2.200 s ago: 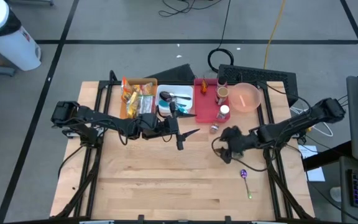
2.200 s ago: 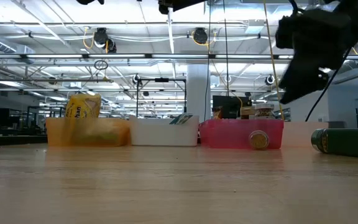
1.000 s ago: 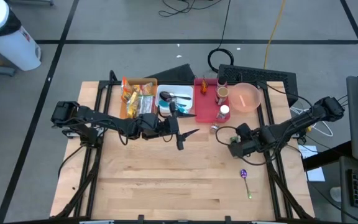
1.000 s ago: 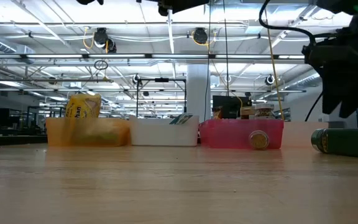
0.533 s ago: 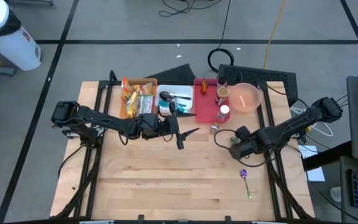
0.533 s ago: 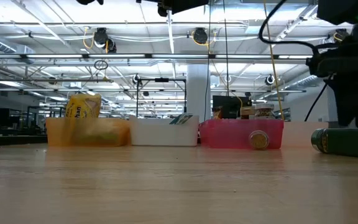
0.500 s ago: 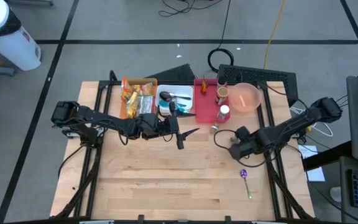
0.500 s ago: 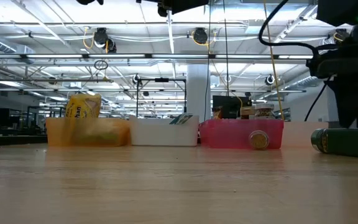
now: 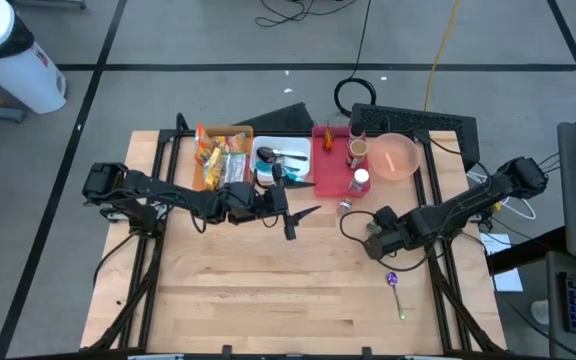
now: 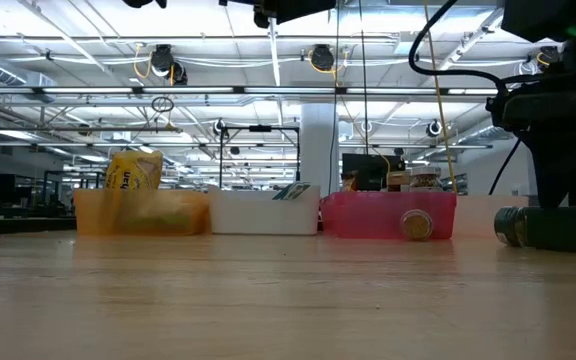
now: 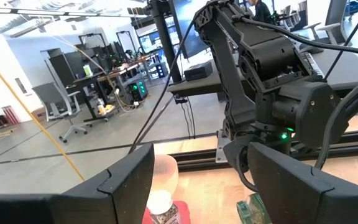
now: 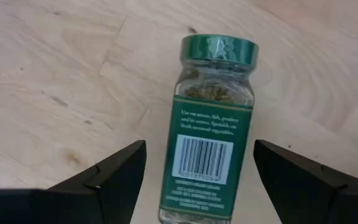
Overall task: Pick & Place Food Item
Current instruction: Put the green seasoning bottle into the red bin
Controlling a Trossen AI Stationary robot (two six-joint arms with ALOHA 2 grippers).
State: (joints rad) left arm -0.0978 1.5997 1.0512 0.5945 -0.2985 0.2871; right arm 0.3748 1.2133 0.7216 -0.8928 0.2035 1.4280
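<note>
Spice jar [image 12: 211, 127] base cut off

We see a light wooden worktop [image 9: 268, 290]. At twelve o'clock on it stand an orange bin [image 9: 200, 168], a white bin [image 9: 303, 148] and a red bin [image 9: 330, 172]; at three o'clock lie a green-capped spice jar [image 12: 211, 127] and a purple-headed spoon [image 9: 395, 294].
</note>
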